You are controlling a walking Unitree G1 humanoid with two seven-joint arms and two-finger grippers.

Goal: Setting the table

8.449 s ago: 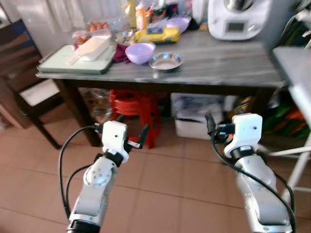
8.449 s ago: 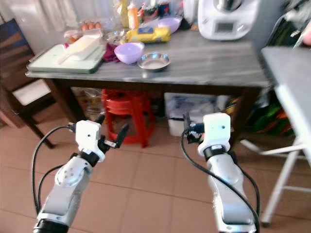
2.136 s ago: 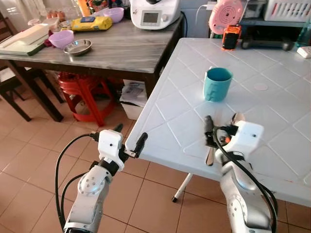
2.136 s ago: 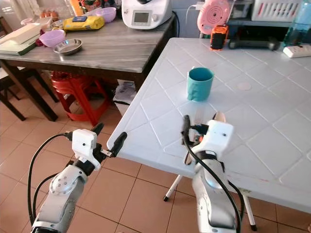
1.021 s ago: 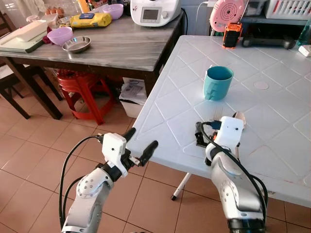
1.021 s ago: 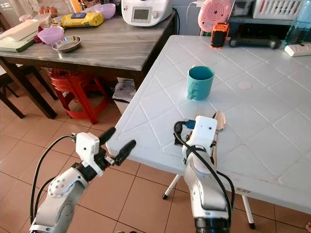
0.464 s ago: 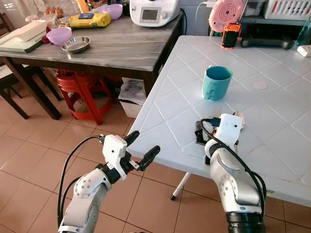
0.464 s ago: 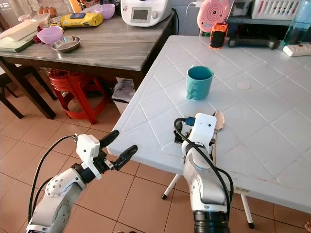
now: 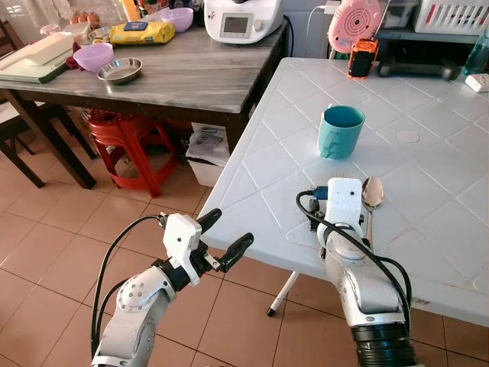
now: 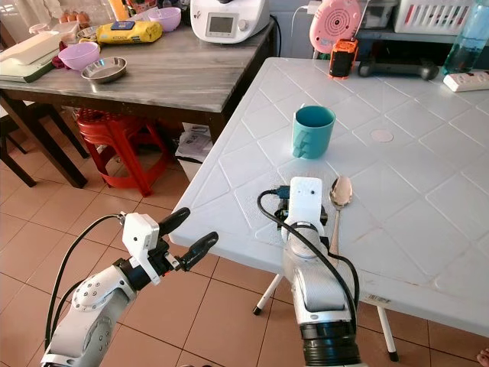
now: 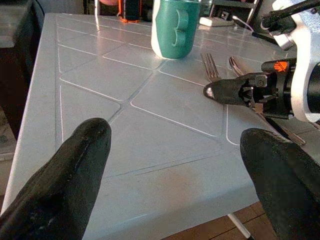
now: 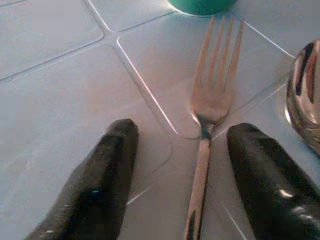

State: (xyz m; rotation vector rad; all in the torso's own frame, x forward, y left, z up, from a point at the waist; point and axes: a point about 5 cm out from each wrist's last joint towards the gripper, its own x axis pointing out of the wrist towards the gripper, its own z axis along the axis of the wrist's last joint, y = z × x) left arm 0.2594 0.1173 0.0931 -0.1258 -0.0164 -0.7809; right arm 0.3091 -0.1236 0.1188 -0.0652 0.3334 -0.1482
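the right hand (image 12: 180, 180) rests low on the white tabletop (image 9: 428, 138), fingers spread and released, the fork (image 12: 210, 120) lying loose between them beside the spoon (image 10: 338, 195), near the teal mug (image 9: 341, 131). the left hand (image 9: 226, 237) hangs open just off the tabletop's near edge, over open tiled floor (image 9: 46, 252).

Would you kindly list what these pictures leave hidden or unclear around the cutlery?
- Fork: handle end cut off by the right wrist view's edge; in the eye views the right arm covers it.
- Spoon: bowl cropped in the right wrist view.
- Right pincer: fingertips hidden under its wrist in the eye views.
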